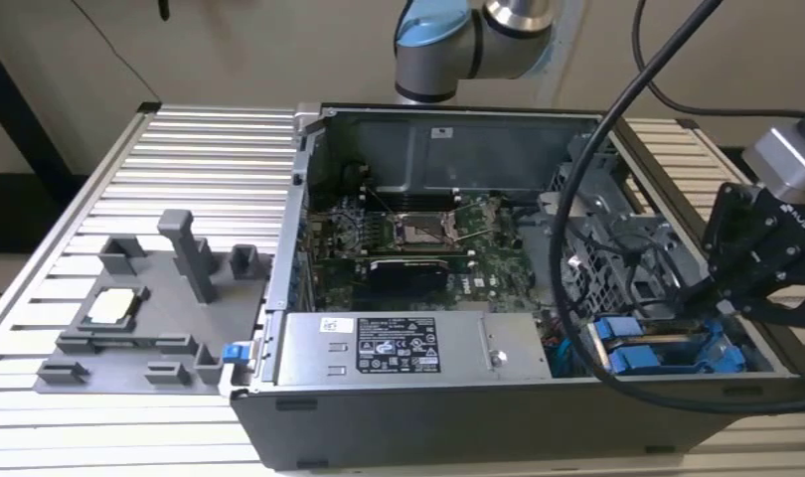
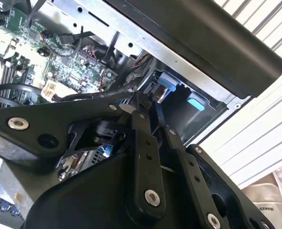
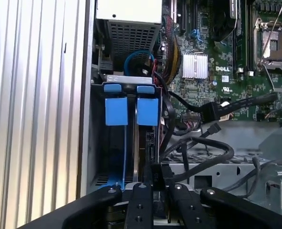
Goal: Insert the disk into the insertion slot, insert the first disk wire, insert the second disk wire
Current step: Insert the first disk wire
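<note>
Exterior view: pincer (image 1: 716, 304) near blue-tabbed disk (image 1: 648, 358).

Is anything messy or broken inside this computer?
Nothing looks broken or spilled. The only messy bit is the black cables lying loose across the inside, beside the disk with its blue tabs. One small plug seems to hang free, joined to nothing.

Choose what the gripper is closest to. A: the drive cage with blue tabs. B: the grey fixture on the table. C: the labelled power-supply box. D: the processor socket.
A: in the first wrist view the gripper sits right at the drive cage, close to its blue tabs.
</note>
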Available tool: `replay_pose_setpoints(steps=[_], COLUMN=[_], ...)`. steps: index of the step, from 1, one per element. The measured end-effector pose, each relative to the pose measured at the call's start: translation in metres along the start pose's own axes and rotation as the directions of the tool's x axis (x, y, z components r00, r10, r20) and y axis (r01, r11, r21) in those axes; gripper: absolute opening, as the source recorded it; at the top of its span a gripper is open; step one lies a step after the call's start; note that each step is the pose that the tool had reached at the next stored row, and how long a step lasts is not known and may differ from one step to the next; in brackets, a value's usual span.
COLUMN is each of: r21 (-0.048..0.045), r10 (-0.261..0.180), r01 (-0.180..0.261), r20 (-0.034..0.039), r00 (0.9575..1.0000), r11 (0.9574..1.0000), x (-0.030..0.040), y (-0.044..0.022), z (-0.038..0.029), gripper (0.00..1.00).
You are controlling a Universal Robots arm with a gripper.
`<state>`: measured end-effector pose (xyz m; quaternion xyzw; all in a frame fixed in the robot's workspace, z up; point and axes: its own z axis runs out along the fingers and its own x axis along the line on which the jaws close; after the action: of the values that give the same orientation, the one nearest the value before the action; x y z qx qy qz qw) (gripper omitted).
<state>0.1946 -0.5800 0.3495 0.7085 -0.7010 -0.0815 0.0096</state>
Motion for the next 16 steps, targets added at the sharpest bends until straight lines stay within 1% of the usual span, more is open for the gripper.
replay_pose_setpoints(steps=[4,16], r21=[0.0023,0.0027], r10=[0.024,0.028], r01=[-0.024,-0.028], r20=[0.0034,0.0051], r00=[0.9997,0.9996], r11=[0.9997,0.9996], x=[0.0004,0.0011], y=[-0.0001,-0.0008], z=[0.0016,0.0067], gripper=[0.19,0.19])
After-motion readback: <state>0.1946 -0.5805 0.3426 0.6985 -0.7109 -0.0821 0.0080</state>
